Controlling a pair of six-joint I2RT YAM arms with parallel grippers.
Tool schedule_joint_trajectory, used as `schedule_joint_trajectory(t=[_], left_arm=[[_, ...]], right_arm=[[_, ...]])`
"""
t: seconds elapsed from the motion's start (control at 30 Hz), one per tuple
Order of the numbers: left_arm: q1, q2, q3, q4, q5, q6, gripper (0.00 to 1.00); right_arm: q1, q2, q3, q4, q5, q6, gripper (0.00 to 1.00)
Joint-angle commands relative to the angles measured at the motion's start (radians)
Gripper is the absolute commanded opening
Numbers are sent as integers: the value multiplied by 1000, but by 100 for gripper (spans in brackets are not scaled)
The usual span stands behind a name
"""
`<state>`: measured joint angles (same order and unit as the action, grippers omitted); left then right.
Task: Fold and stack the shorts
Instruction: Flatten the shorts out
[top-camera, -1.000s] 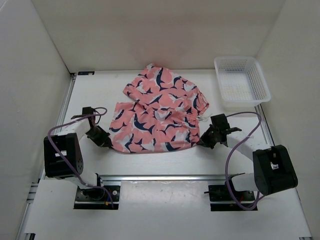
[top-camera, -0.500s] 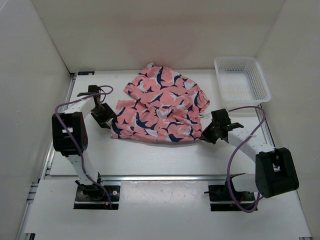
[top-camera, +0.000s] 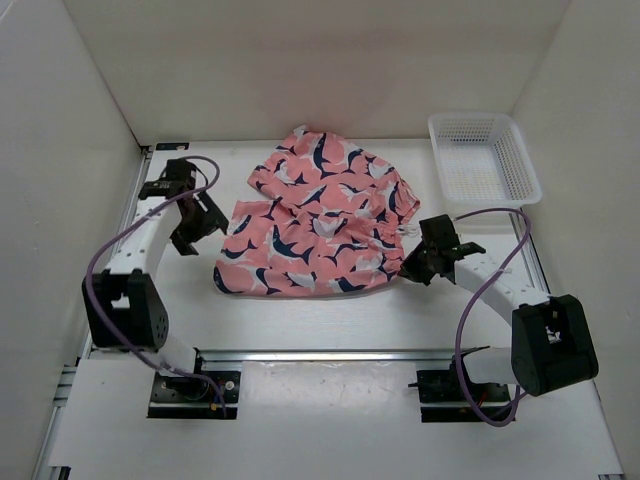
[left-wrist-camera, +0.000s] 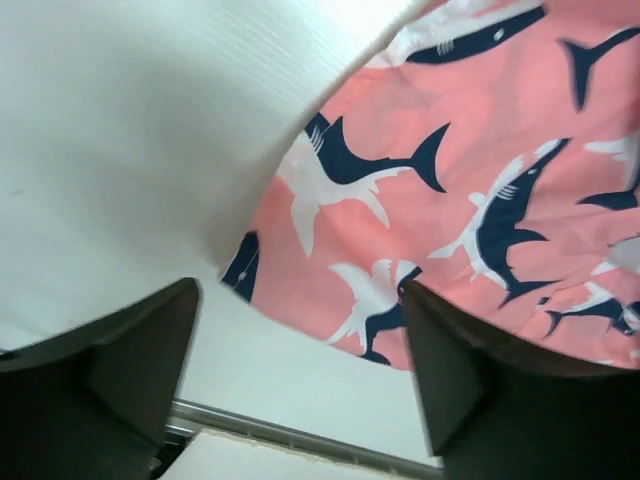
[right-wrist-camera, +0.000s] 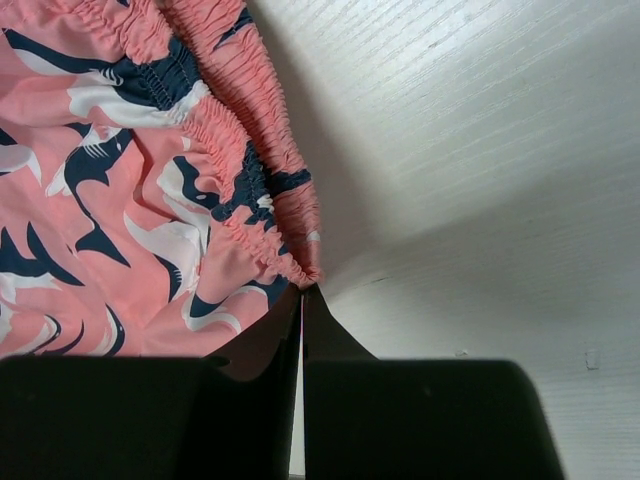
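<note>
Shark-print shorts (top-camera: 318, 228) lie rumpled and partly doubled over at the middle of the white table (top-camera: 300, 320), with the gathered elastic waistband (right-wrist-camera: 235, 175) toward the right side and a dark-trimmed hem corner (left-wrist-camera: 241, 268) at the near left. A short length of white drawstring (top-camera: 407, 235) shows at the right edge of the cloth. The right gripper (top-camera: 414, 268) sits low at that right edge; in the right wrist view its 2 fingers (right-wrist-camera: 330, 345) are pressed together, and the waistband's end meets their tips, so the grip appears clamped on the fabric, though the fingers themselves hide the exact point of contact. The left gripper (top-camera: 195, 225) is just beside the left edge of the shorts and not touching them; in the left wrist view its 2 fingers (left-wrist-camera: 150, 340) stand wide apart with only table and cloth seen between them. A purple cable (top-camera: 105, 260) loops along the left arm, and a 2nd one (top-camera: 500, 215) arches over the right arm. A white mesh basket (top-camera: 485, 207) stands at the far right corner, well apart from the shorts. An aluminium rail (top-camera: 320, 355) runs across the near edge, and white walls (top-camera: 60, 150) enclose the workspace.
</note>
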<state>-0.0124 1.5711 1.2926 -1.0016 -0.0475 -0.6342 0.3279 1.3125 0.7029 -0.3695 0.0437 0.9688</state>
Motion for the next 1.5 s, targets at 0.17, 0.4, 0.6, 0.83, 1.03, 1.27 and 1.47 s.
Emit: schedule_joint_trajectory(t=[0.17,0.4,0.6,0.83,1.03,1.27,1.47], left_arm=[[19,-289,-267,-8,122,-64,12],[-3,-221,-483,152,233,-104,19],[-3,-86,-406,196,189,-73,56],[-12,122,-233,205,138,-41,50],[-31,179,-145,205,138,-22,50],[-49,198,-136,205,87,7,58],[-69,256,-95,195,46,28,59]], right_arm=[[8,-19,38,-14,21,1,0],[17,-10,47,-14,12,1,0],[17,-10,47,-14,12,1,0],[17,-19,47,-32,12,1,0],[17,-30,47,-43,21,1,0],[17,-30,47,-52,21,1,0],[17,-30,47,-62,30,1,0]])
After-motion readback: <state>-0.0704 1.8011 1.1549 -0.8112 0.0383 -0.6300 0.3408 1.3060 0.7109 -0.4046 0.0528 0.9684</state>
